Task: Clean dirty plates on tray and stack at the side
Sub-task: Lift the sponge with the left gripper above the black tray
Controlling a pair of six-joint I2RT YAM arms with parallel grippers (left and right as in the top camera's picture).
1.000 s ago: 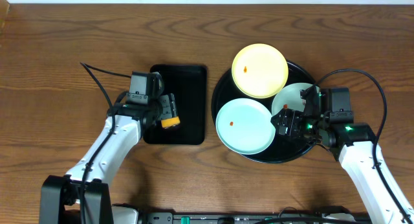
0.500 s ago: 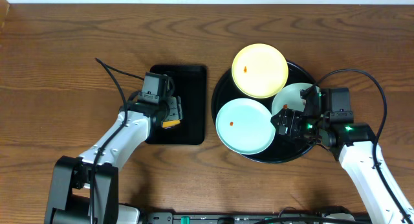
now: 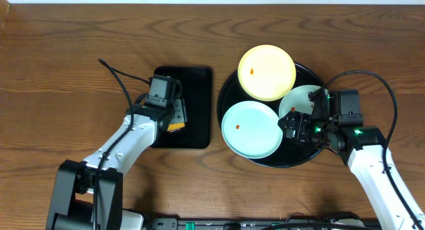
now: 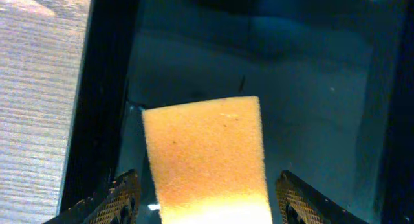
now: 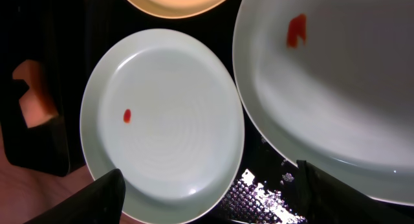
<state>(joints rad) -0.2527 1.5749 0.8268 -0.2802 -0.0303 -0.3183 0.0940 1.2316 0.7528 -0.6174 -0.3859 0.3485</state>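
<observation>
Wood table [image 3: 66,50], three plates [image 3: 250,129] on black tray [image 3: 282,161]

Overhead, bright even light is falling across the counter [image 3: 66,50], and my left arm [image 3: 116,147] is casting only a soft, short shadow. The left wrist view is running dim and bluish, with the sponge [image 4: 204,153] blowing out white at its lower edge. On the right wrist view, the nearer mint plate [image 5: 343,101] is blurring slightly and the tray [image 5: 265,175] is throwing speckled glare.
</observation>
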